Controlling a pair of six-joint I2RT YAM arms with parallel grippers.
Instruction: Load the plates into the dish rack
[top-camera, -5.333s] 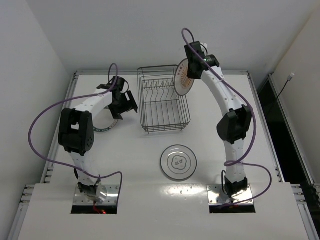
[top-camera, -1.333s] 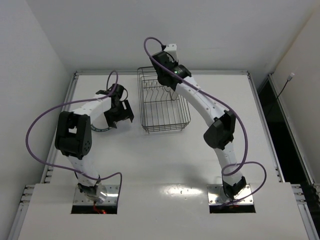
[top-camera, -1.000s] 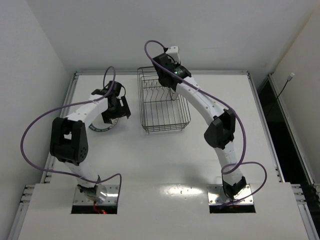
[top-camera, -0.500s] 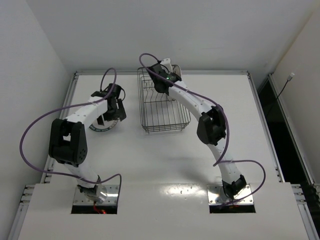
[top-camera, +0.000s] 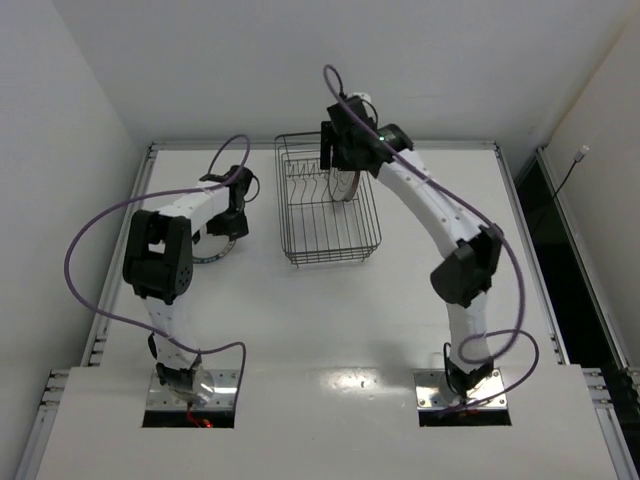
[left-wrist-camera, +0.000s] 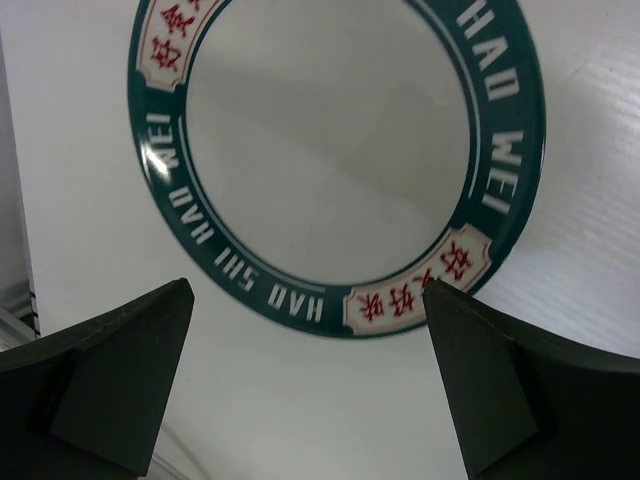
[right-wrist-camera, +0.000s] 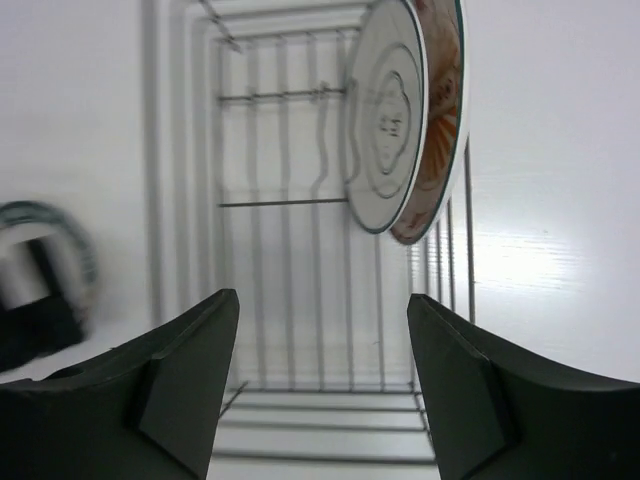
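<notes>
Inside dish rack, plates upright, perhaps touching

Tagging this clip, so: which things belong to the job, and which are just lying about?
Job: dark wire dish rack; flower-marked white plate and orange-centred white plate, standing in it; teal-banded white plate, on the table.
Lying about: purple arm cables only.

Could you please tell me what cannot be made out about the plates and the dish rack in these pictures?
- Teal-banded plate: top external view, the left arm covers most of it; left wrist view, the frame cuts off its upper edge.
- Orange-centred plate: right wrist view, mostly behind the flower-mark plate.
- Dish rack: top external view, the right arm hides which prongs hold the plates.
</notes>
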